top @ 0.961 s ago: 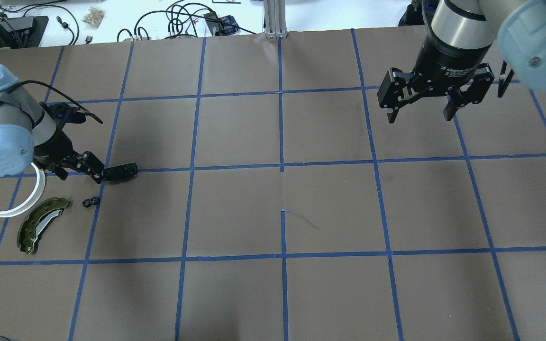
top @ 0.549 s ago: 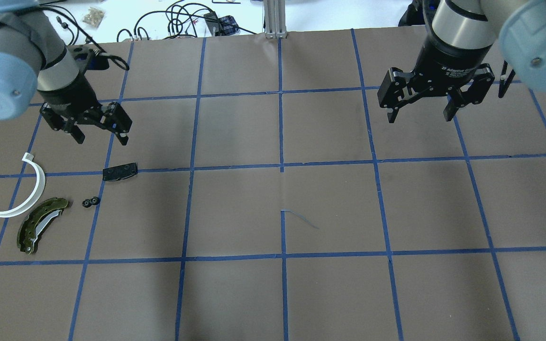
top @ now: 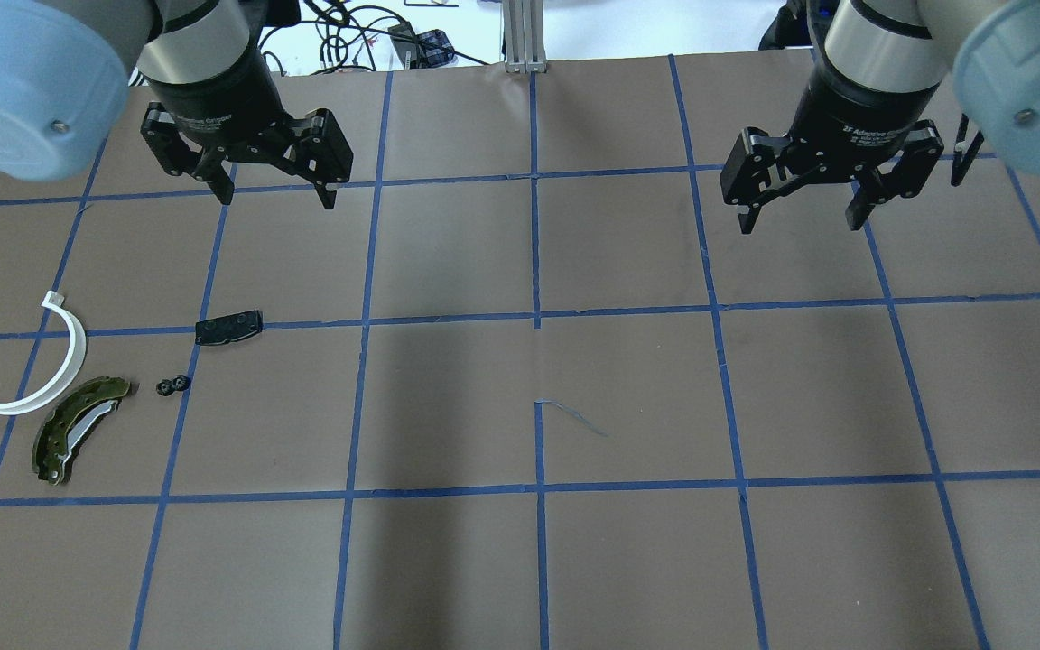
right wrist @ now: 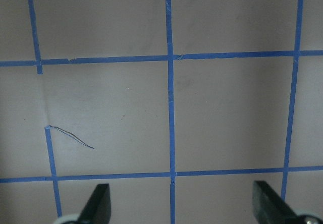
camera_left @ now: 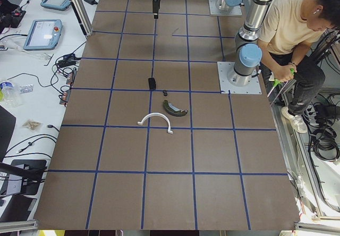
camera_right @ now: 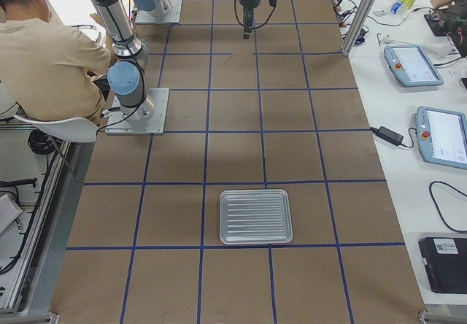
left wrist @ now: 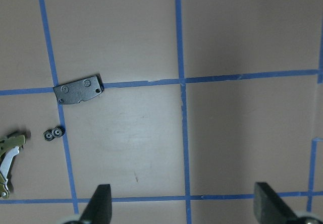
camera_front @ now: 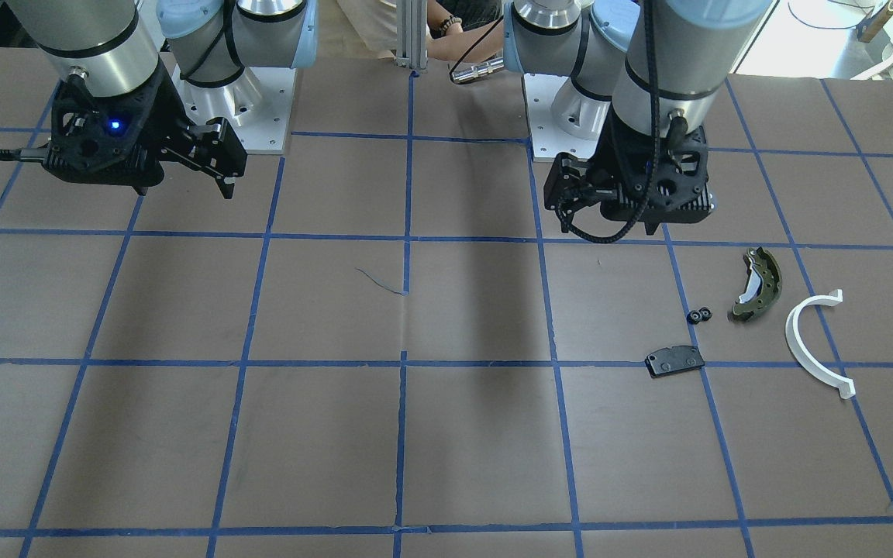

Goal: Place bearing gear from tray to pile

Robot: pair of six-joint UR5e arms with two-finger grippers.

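Bearing gear [top: 173, 385]: one item, small and black, seen as two little rings side by side. It lies flat on the table [top: 628, 379] within the pile, just left of a blue tape line, apart from every other part and from both grippers.

Listed left to right in the overhead view:

1. White half-ring [top: 80, 348]: one. It lies flat with its open side facing left, at the far left of the pile.
2. Brake shoe [top: 73, 426]: one, olive-green and curved. It sits just below the half-ring, with its upper tip near the bearing gear.
3. Black pad [top: 228, 327]: one, flat and rectangular. It lies across a tape crossing, up and to the right of the bearing gear and not touching it.
4. Left gripper [top: 278, 200]: one. It hangs above the table beyond the pile, jaws spread wide with only bare paper beneath. Its wrist camera shows the pad, the bearing gear and the tip of the brake shoe below it.
5. Right gripper [top: 800, 224]: one. It is raised over the right half of the table, jaws likewise spread wide over bare paper.
6. Tray [camera_right: 255, 216]: one, metal and ribbed. It rests on the table at the robot's right end, well apart from the pile.
7. Person [camera_left: 297, 28]: one, seated beside the robot's bases.
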